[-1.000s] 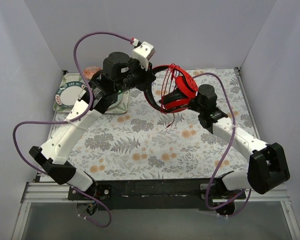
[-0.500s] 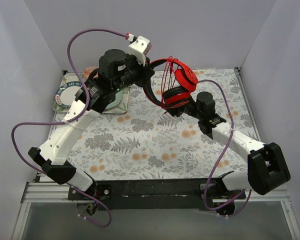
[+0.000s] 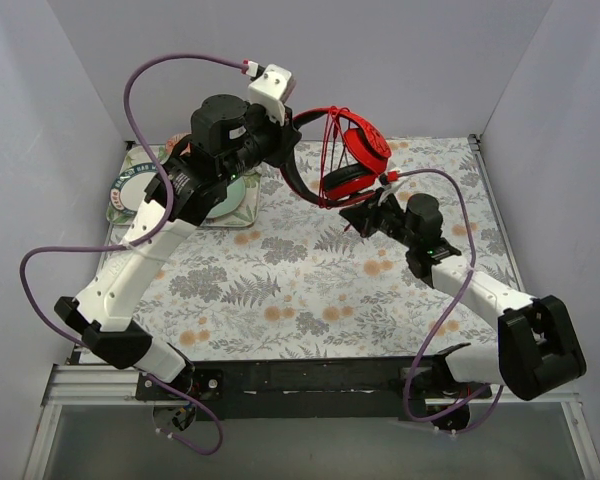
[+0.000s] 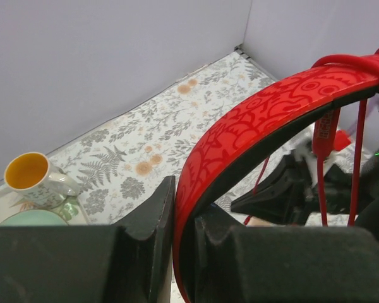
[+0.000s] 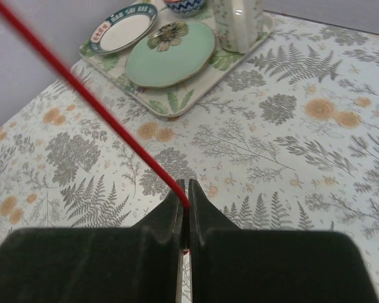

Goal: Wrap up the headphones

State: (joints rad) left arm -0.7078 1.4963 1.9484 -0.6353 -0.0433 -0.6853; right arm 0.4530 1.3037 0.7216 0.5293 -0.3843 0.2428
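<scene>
Headphones (image 3: 358,158) hung in the air over the far middle of the table, held up by their headband (image 4: 259,107), on which our left claw (image 4: 177,214) stayed clamped. A second before, our right claw (image 5: 184,203) had been up against the earcups. It had since drawn back towards us, parted briefly and then shut on the thin red cable (image 5: 95,104), which ran taut from its tips up and to the left. Several strands already hung across the headband, so we judged the wrapping well under way, with a fresh hold taken for another turn. Below lay a flowered cloth (image 3: 280,290). A tray (image 5: 177,108) of crockery and a yellow-lined cup (image 4: 28,173) sat at its far left, with plain grey walls (image 3: 400,60) around.
</scene>
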